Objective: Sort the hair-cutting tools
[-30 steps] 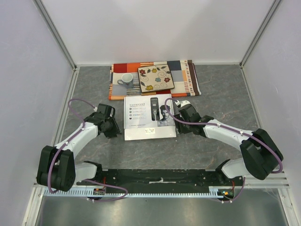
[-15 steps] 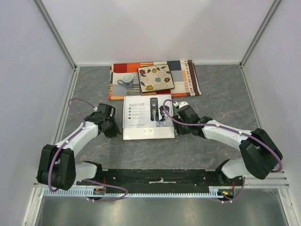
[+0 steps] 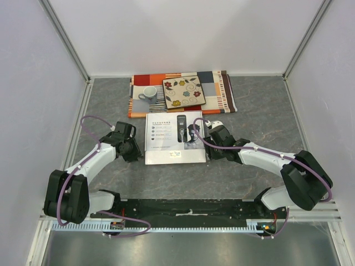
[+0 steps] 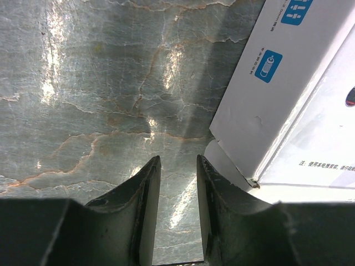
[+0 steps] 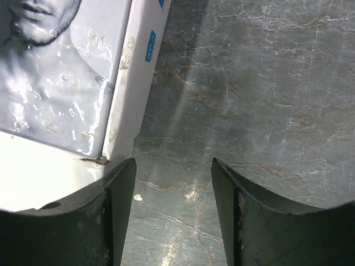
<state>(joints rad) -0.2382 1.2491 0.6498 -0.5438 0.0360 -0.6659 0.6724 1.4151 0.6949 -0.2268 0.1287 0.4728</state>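
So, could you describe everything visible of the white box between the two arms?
The white box is a flat cardboard carton lying lid up on the grey table, and it looks closed. Its glossy lid shows a printed clipper, a man's face and text; the sides carry blue icons. Corners look scuffed. The left claw and right claw flank it, very close.

Glossy cardboard box (image 3: 175,138); tbl (image 3: 260,111) shiny, marble-look.

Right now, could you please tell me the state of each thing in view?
Box: lid on, lying flat.
Cloth: spread flat.
Cup: upright on the cloth.
Tile: flat on the cloth.
Left end effector: slightly open, empty, beside the box.
Right end effector: open, empty, beside the box.
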